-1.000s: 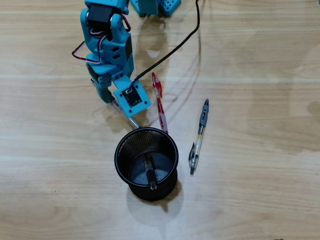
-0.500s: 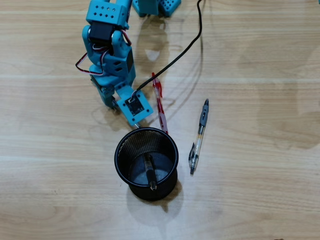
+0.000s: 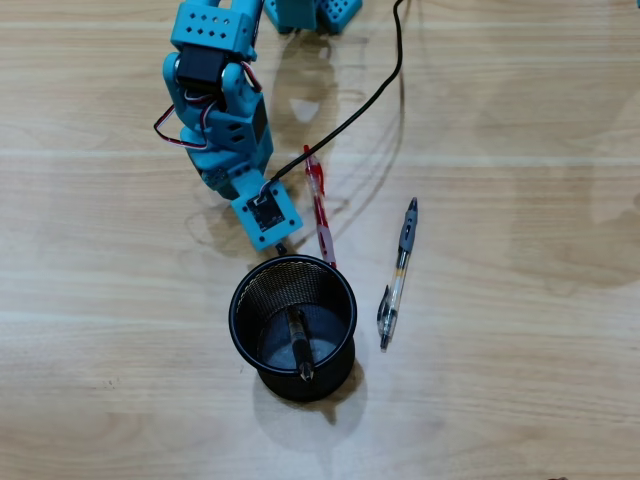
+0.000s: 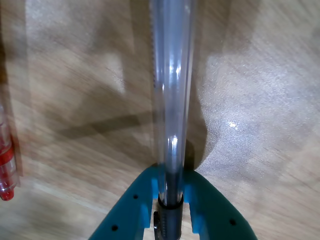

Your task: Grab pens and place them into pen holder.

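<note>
My gripper (image 4: 170, 176) is shut on the clear pen (image 4: 171, 85), which runs straight up the middle of the wrist view above the wooden table; its black cap sits between the teal jaws. In the overhead view the wrist camera block (image 3: 265, 214) covers gripper and pen, just above the black mesh pen holder (image 3: 233, 316). A short black pen (image 3: 300, 345) lies inside the holder. The red pen (image 3: 320, 208) lies beside the wrist on the right and shows at the left edge of the wrist view (image 4: 6, 160). The clear-and-grey pen (image 3: 398, 275) lies further right.
A black cable (image 3: 365, 90) runs from the wrist camera up over the table to the top edge. The teal arm (image 3: 215, 110) and its base occupy the upper left. Bare wood surrounds the holder.
The wrist has shifted a little right and turned. The held pen, which stuck out toward the holder's rim, is now almost wholly hidden under the camera block.
</note>
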`<state>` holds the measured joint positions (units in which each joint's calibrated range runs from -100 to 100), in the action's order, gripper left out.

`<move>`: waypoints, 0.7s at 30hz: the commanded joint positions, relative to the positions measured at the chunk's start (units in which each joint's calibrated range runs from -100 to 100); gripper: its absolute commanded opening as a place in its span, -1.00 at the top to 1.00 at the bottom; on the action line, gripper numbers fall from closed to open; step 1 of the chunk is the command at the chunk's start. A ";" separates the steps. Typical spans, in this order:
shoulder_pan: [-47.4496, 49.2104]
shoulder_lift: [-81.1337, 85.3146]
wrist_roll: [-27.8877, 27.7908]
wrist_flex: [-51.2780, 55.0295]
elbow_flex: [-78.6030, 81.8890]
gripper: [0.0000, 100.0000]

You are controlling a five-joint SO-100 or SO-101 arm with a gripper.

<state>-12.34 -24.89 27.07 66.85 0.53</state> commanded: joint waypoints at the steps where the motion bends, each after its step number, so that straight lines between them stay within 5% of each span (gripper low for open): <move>1: -0.05 0.90 0.26 0.62 -2.52 0.96; 21: 3.06 28.50 1.98 12.37 -7.41 0.97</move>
<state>-10.91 -2.63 28.01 77.99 -4.70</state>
